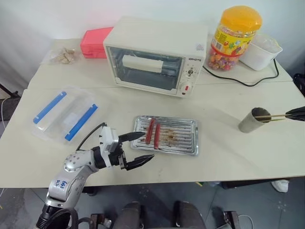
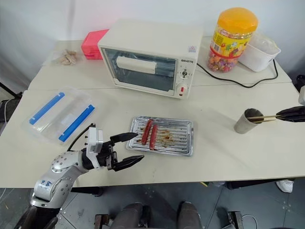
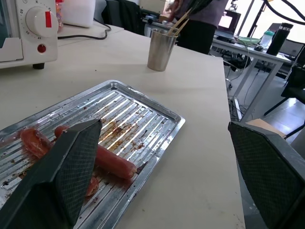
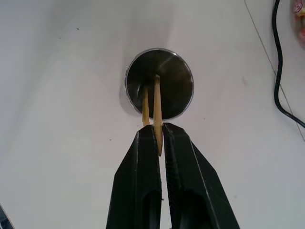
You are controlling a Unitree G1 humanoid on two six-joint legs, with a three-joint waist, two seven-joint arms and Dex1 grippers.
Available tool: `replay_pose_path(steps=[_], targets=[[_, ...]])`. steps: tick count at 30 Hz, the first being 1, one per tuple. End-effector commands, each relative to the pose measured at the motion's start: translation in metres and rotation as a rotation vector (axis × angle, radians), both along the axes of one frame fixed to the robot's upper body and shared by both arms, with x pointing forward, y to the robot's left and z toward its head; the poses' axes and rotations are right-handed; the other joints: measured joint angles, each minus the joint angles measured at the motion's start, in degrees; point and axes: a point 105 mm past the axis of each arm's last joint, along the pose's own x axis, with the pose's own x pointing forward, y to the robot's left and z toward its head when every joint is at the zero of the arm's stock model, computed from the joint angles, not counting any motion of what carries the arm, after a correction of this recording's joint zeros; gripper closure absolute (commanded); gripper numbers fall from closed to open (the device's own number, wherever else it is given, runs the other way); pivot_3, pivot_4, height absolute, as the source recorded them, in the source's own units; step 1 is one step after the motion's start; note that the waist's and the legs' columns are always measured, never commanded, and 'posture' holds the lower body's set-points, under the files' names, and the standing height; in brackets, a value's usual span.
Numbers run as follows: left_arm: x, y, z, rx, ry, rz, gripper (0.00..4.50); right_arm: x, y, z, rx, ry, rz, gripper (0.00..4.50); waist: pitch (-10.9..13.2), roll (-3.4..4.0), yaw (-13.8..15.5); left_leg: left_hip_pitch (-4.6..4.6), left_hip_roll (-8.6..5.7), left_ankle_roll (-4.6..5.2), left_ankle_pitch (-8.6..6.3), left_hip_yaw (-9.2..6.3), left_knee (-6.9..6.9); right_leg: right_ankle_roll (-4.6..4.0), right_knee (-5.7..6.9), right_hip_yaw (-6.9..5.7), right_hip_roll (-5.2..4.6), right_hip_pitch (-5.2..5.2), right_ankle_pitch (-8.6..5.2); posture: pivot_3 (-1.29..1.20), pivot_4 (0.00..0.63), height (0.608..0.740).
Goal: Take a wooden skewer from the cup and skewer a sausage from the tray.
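Your right gripper [image 4: 158, 143] is pinched shut on a skewer [image 4: 157, 112], its far end down in the cup [image 4: 159, 89] straight ahead of the fingertips; a second stick leans in the cup just beside the held one. Your left gripper [image 1: 138, 149] hangs level with its jaws spread wide and nothing between them, the tray [image 1: 183, 143] lying just past its fingertips and the two sausages [image 1: 153, 131] side by side at the tray's nearer end.

The skewer looks light, stiff and very thin, so it will likely swivel or slip in a narrow pinch and could snap under side load; you hold it near its top end, which leaves plenty of length free for piercing. The sausage [image 3: 107, 160] appears soft, greasy and round, apt to roll on the ridged metal. You may want the open left gripper to steady it at mid-length while the point goes in at one end.
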Motion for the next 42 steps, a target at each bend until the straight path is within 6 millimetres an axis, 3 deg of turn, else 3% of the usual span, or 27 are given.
replay_pose_path(steps=[1,9,11,14,19,21,29,37,42], targets=[[-0.004,0.004,0.005,0.01,-0.034,-0.012,0.0,-0.02,0.005,0.036,-0.019,-0.023,0.04,4.47,0.1,0.16,0.1,-0.01,0.0,0.0,0.0,0.0,0.0,0.0,0.0,0.0,0.0,-0.01,0.0,0.0,0.15,0.74],[-0.004,0.02,0.003,0.058,-0.037,-0.037,0.0,-0.043,0.014,0.056,-0.036,0.012,0.066,4.47,0.1,0.2,-0.1,-0.05,0.01,0.01,-0.03,-0.01,0.07,0.0,0.0,0.01,-0.02,-0.02,0.0,0.0,0.15,0.74],[-0.002,0.026,0.004,0.058,-0.04,-0.036,0.0,-0.044,0.027,0.063,0.013,-0.01,0.115,4.47,0.1,0.22,-0.1,-0.03,0.01,0.01,-0.03,0.0,0.08,0.0,0.03,0.02,-0.02,-0.02,0.0,0.0,0.15,0.74],[0.001,0.034,0.009,0.056,-0.039,-0.044,0.0,-0.044,0.065,0.069,0.165,-0.026,0.261,4.47,0.1,0.24,-0.1,-0.04,0.03,-0.01,-0.04,-0.01,0.08,0.0,0.04,0.02,-0.01,-0.05,0.0,0.0,0.15,0.74],[0.001,0.043,0.014,0.065,-0.029,-0.068,0.0,-0.042,0.108,0.049,0.352,0.015,0.399,4.47,0.1,0.08,0.0,-0.04,0.17,-0.1,-0.11,-0.04,0.18,-0.02,0.05,-0.02,0.07,-0.02,0.01,0.0,0.15,0.74],[-0.002,0.044,0.019,0.05,0.018,-0.117,0.0,-0.042,0.132,0.026,0.421,0.073,0.481,4.47,0.1,0.06,0.5,-0.13,0.13,-0.03,-0.15,-0.07,0.3,-0.02,0.11,-0.04,0.05,-0.05,0.01,0.0,0.15,0.74],[-0.002,0.03,0.037,-0.039,0.056,-0.163,0.0,-0.033,0.209,-0.007,0.651,0.122,0.687,4.47,0.1,0.03,1.2,-0.19,0.1,-0.05,-0.19,-0.12,0.42,-0.02,0.25,-0.05,0.06,-0.12,0.01,0.0,0.15,0.74],[0.0,0.017,0.044,-0.121,0.107,-0.202,0.0,-0.035,0.246,-0.02,0.76,0.162,0.793,4.47,0.1,-0.05,1.3,-0.19,0.01,-0.03,-0.2,-0.21,0.44,-0.02,0.39,-0.08,0.04,-0.13,0.01,0.0,0.15,0.74],[-0.006,0.009,0.051,-0.166,0.144,-0.26,0.0,-0.034,0.254,-0.026,0.773,0.166,0.803,4.47,0.1,-0.14,1.2,-0.18,0.02,-0.03,-0.2,-0.24,0.44,-0.02,0.58,-0.09,0.05,-0.19,0.01,0.0,0.15,0.74]])
